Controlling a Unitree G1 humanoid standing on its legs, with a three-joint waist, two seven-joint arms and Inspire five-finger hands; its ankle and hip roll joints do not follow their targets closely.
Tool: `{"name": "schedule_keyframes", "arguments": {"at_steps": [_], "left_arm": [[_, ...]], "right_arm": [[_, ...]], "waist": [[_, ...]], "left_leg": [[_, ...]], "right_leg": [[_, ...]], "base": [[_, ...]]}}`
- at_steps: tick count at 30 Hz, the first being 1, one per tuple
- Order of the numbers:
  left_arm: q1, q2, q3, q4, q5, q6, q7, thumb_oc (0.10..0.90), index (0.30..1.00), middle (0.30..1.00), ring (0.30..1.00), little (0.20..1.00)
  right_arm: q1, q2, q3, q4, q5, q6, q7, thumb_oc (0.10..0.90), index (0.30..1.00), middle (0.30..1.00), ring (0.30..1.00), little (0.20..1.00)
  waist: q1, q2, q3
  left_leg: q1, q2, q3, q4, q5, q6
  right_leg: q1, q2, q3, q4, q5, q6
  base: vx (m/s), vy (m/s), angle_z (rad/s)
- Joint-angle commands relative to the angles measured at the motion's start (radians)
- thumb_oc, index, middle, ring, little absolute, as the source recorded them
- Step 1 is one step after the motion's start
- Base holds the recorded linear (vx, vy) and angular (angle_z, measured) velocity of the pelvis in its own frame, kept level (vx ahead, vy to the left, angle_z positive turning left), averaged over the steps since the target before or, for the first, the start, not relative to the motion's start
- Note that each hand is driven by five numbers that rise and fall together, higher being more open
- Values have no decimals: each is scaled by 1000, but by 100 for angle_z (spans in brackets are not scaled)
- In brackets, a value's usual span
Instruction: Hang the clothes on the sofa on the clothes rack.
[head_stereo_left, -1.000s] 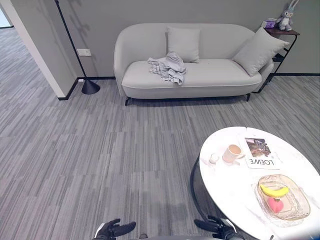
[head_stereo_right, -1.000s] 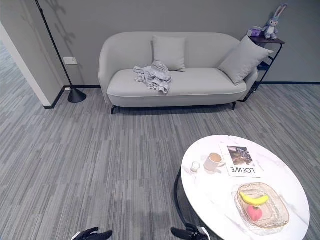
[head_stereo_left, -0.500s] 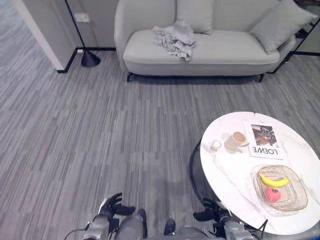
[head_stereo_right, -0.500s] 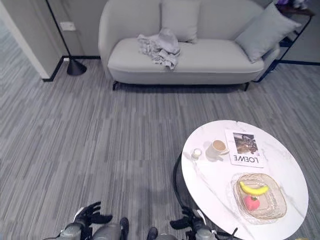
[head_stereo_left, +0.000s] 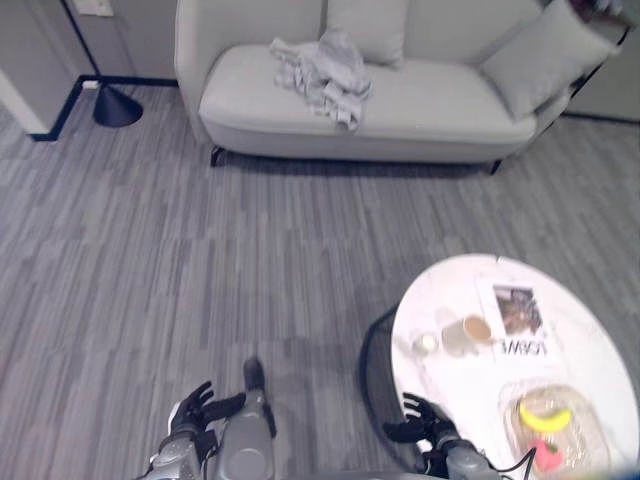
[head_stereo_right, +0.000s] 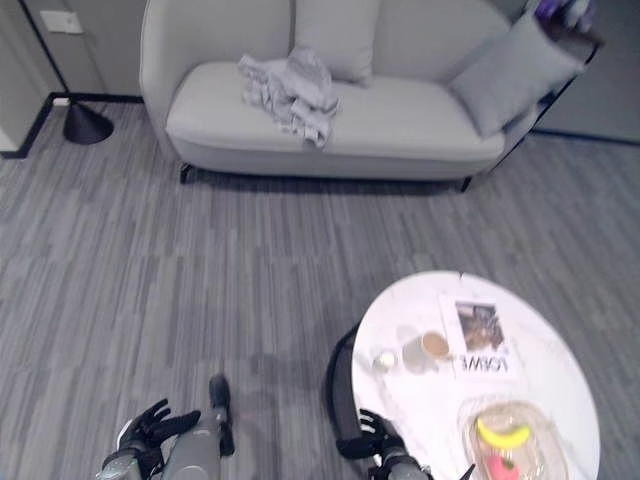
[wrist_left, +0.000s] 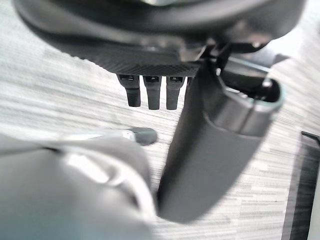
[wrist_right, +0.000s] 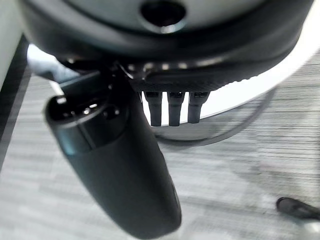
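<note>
A crumpled pale grey garment (head_stereo_left: 322, 62) lies on the seat of the light grey sofa (head_stereo_left: 430, 120), left of its middle, below a back cushion. Both hands hang low, far from the sofa, with carpet between. My left hand (head_stereo_left: 190, 412) has its fingers (wrist_left: 150, 92) straight and its thumb (wrist_left: 215, 145) standing out, and it holds nothing. My right hand (head_stereo_left: 425, 420) sits by the near edge of the round table, fingers (wrist_right: 172, 107) straight and empty too.
A round white table (head_stereo_left: 590, 340) at the right front carries a cup (head_stereo_left: 476, 330), a magazine (head_stereo_left: 520, 318) and a glass bowl with a banana (head_stereo_left: 548, 418). A black cone-shaped stand base (head_stereo_left: 116, 106) sits left of the sofa. A grey cushion (head_stereo_left: 545, 52) leans at the sofa's right end.
The whole picture has shifted: the camera has tilted down and moved, so the sofa sits higher and the table looks nearer. Both hands stay low and empty.
</note>
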Motion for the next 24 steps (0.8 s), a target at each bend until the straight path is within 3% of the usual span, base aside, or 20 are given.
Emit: {"name": "schedule_keyframes", "arguments": {"at_steps": [1, 2, 3, 4, 5, 6, 7, 8, 10, 11, 13, 15, 16, 17, 19, 20, 21, 22, 23, 24], "left_arm": [[53, -11, -121, -89, -6, -22, -27, 800, 900, 900, 900, 900], [51, -14, -127, -91, -7, -22, -34, 800, 900, 900, 900, 900], [48, -16, -143, -81, 10, -23, -39, 800, 900, 900, 900, 900], [48, -24, -150, -71, 21, -24, -42, 800, 900, 900, 900, 900], [47, -25, -150, -70, 22, -24, -42, 800, 900, 900, 900, 900], [53, -35, -155, -59, 39, -21, -50, 800, 900, 900, 900, 900], [45, -45, -151, -12, 75, -20, -53, 800, 900, 900, 900, 900], [36, -48, -142, 10, 87, -23, -51, 800, 900, 900, 900, 900], [21, -50, -134, 37, 108, -28, -48, 800, 900, 900, 900, 900], [11, -49, -125, 44, 128, -34, -54, 800, 900, 900, 900, 900], [12, -40, -141, 41, 175, -41, -59, 800, 900, 900, 900, 900], [21, -34, -157, 19, 203, -54, -37, 800, 900, 900, 900, 900], [21, -34, -157, 19, 203, -54, -37, 800, 900, 900, 900, 900], [31, -32, -155, -17, 176, -54, -33, 800, 900, 900, 900, 900], [40, -17, -143, -83, 123, -45, -27, 800, 900, 900, 900, 900], [35, -10, -148, -85, 130, -37, -23, 800, 900, 900, 900, 900], [22, 3, -166, -81, 167, -33, -14, 800, 900, 900, 900, 900], [20, 10, -183, -105, 198, -29, -11, 800, 900, 900, 900, 900], [25, 18, -189, -151, 215, -27, -13, 800, 900, 900, 900, 900], [35, 17, -187, -173, 218, -27, -13, 800, 900, 900, 900, 900]], "right_arm": [[-102, -42, -50, -118, 10, -46, 14, 800, 900, 900, 900, 900], [-104, -45, -48, -122, 7, -45, 17, 800, 900, 900, 900, 900], [-107, -48, -56, -142, 11, -46, 18, 800, 900, 900, 900, 900], [-110, -51, -62, -141, 13, -45, 19, 800, 900, 900, 900, 900], [-110, -53, -62, -141, 14, -44, 19, 800, 900, 900, 900, 900], [-106, -59, -70, -143, 16, -41, 16, 800, 900, 900, 900, 900], [-98, -57, -83, -116, 18, -40, 12, 800, 900, 900, 900, 900], [-93, -54, -92, -92, 24, -37, 10, 800, 900, 900, 900, 900], [-90, -52, -99, -58, 23, -34, 9, 800, 900, 900, 900, 900], [-80, -41, -113, 10, 20, -25, 8, 800, 900, 900, 900, 900], [-52, -43, -120, 78, 6, -20, 21, 800, 900, 900, 900, 900], [-23, -51, -137, 145, 11, -23, 26, 800, 900, 900, 900, 900], [-24, -51, -136, 145, 11, -23, 26, 800, 900, 900, 900, 900], [-17, -52, -149, 188, 16, -18, 21, 800, 900, 900, 900, 900], [-26, -64, -170, 229, 44, -15, 15, 800, 900, 900, 900, 900], [-38, -74, -184, 235, 60, -12, 10, 800, 900, 900, 900, 900], [-62, -89, -179, 243, 65, -10, 7, 800, 900, 900, 900, 900], [-68, -96, -182, 240, 64, -4, 5, 800, 900, 900, 900, 900], [-81, -112, -170, 220, 64, -8, 4, 800, 900, 900, 900, 900], [-94, -118, -166, 210, 66, -12, 5, 800, 900, 900, 900, 900]], "waist": [[30, 57, 21], [14, 70, 34], [-18, 102, 55], [-35, 114, 61], [-38, 119, 63], [-64, 132, 70], [-95, 130, 67], [-112, 120, 63], [-126, 125, 65], [-134, 137, 57], [-152, 155, 42], [-175, 164, 31], [-175, 164, 31], [-165, 174, 30], [-137, 173, 46], [-114, 159, 66], [-91, 142, 78], [-70, 133, 86], [-23, 126, 95], [-2, 134, 89]], "left_leg": [[162, -6, -42, -154, -58, -48], [198, -14, -45, -154, -92, -39], [268, -14, -49, -154, -146, -39], [304, -15, -47, -154, -179, -45], [308, -10, -50, -154, -181, -47], [363, -15, -56, -154, -218, -63], [423, -34, -68, -154, -270, -81], [443, -53, -80, -154, -279, -86], [473, -53, -84, -154, -298, -95], [531, -53, -90, -154, -334, -107], [611, -51, -126, -154, -336, -115], [647, -28, -160, -81, -260, -135], [647, -28, -160, -80, -261, -135], [619, -6, -166, 39, -196, -155], [479, 32, -194, 417, -12, -193], [353, 35, -216, 608, 21, -200], [259, 45, -215, 678, 0, -175], [184, 51, -212, 684, -47, -147], [89, 15, -222, 547, -92, -125], [83, -11, -233, 397, -111, -114]], "right_leg": [[-204, -200, -37, 339, 499, 31], [-264, -219, -56, 370, 478, 25], [-350, -216, -129, 302, 384, 11], [-395, -200, -169, 210, 350, 8], [-387, -195, -176, 204, 350, 6], [-418, -137, -197, 30, 338, 20], [-480, -60, -185, -173, 366, 40], [-515, -49, -182, -244, 393, 46], [-583, -52, -181, -244, 395, 65], [-640, -63, -227, -244, 392, 97], [-610, -27, -250, -244, 406, 88], [-560, 13, -179, -244, 433, 43], [-560, 13, -180, -244, 433, 43], [-518, 22, -173, -244, 435, 22], [-433, 46, -175, -244, 391, -32], [-391, 48, -159, -244, 363, -59], [-355, 52, -141, -244, 325, -82], [-318, 58, -118, -244, 300, -93], [-270, 72, -69, -244, 268, -91], [-247, 88, -45, -244, 252, -83]], "base": [[482, 351, -10], [737, 339, -13], [859, 232, -10], [673, 116, 46], [611, 3, 70], [783, -54, 111], [961, -76, 94], [815, -77, 86], [536, -50, 72], [718, -87, 108], [943, -147, 98], [635, -161, 44], [421, -167, 58], [387, -204, 92], [511, -347, 47], [461, -358, -31], [448, -269, -45], [636, -151, -70], [648, 10, -75], [683, 125, -129]]}}
